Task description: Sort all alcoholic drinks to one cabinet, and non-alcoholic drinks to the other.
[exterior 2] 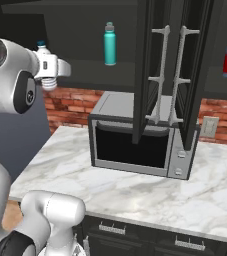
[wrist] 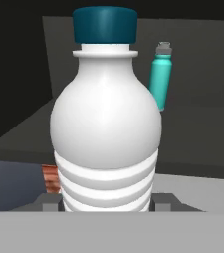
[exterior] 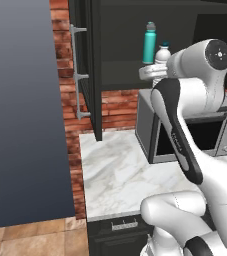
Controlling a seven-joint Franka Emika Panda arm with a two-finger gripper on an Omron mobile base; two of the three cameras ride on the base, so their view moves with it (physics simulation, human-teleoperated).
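The jaws (wrist: 107, 203) hold the water bottle (wrist: 106, 123) low on its ribbed body, just in front of the cabinet shelf (exterior 2: 85, 67) where the teal bottle (exterior 2: 109, 44) stands. Pushed in carelessly, it could knock the teal bottle over.

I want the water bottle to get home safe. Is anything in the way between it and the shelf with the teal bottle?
Nothing visible blocks it. The gripper holds the water bottle in front of the open cabinet. The teal bottle stands farther back and to one side, with bare shelf beside it.
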